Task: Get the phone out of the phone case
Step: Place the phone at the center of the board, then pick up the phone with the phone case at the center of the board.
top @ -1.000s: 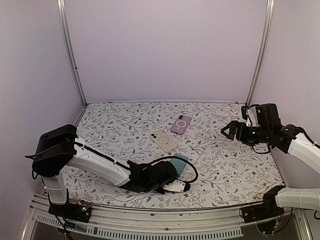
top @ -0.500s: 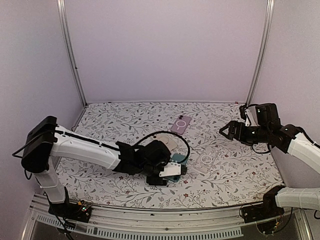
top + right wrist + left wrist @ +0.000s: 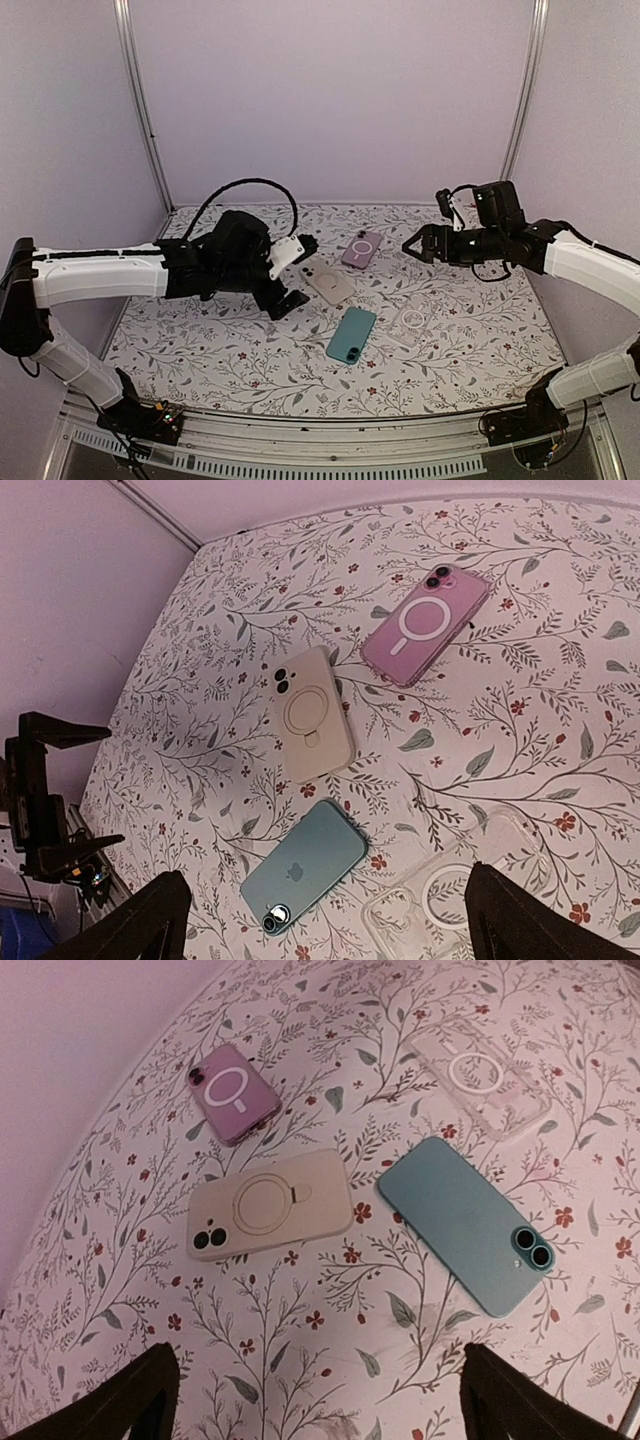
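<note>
From above, we have the teal phone [image 3: 351, 335] lying flat, back up, on the floral table [image 3: 200, 350], near its front middle, and it is bare, out of any case. The clear case [image 3: 411, 322] sits just beside it on the right, apart from it. Behind them lie a beige-cased phone [image 3: 328, 283] and, further back, a purple-cased phone [image 3: 362, 249]. The left gripper [image 3: 298, 272] hangs above the table left of the beige one, its fingers spread wide with nothing between them. The right gripper [image 3: 413, 247] hovers to the right of the purple one; its jaws stand wide open. Over to the left wrist: both dark fingers [image 3: 110, 1400] sit at the bottom corners, far apart and empty, and we look down on the teal phone [image 3: 470, 1222] with its twin lenses facing up, the clear case [image 3: 480, 1082] beyond it. And the right wrist: fingers [image 3: 540, 920] again wide apart at the lower corners, holding nothing, with the teal phone [image 3: 303, 867] low in the middle and the clear case [image 3: 450, 895] just to its right.
</note>
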`<state>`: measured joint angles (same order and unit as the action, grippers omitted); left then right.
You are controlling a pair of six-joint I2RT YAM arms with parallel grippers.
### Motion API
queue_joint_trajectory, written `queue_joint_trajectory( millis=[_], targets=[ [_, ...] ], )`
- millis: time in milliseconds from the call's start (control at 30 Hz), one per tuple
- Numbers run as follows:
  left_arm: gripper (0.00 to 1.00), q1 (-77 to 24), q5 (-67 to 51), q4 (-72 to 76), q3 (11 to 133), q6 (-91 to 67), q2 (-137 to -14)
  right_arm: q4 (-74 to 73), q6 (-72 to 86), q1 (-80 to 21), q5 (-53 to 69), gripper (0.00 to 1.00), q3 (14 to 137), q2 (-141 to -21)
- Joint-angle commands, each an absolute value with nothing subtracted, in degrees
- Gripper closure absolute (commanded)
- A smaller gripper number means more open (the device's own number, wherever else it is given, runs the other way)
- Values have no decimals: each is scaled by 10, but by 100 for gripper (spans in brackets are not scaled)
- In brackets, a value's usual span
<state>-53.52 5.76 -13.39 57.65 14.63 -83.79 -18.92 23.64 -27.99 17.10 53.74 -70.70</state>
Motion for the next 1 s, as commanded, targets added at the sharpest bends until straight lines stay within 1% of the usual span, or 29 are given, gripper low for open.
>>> queue_joint_trajectory(
  millis=[0,167,267,433,633,800,967],
  targets=[
    [1,-464,39,-162,572,66,-818,-173,194,-324,150,1,597,-778],
    [1,-376,21,-174,571,11,-816,-200,162,-379,109,1,683,-880],
    [1,-339,44,-169,565,-4,-813,-226,144,-407,76,1,738,-951],
    [1,-329,117,-181,574,-17,-801,-291,120,-439,27,1,838,-1075],
    [1,-328,148,-177,565,-13,-769,-353,97,-461,3,1,938,-1191],
    [1,-328,163,-176,559,-8,-757,-389,85,-472,-30,1,994,-1262],
    [1,-328,163,-176,556,-5,-751,-397,81,-476,-34,1,1016,-1297]
  ],
)
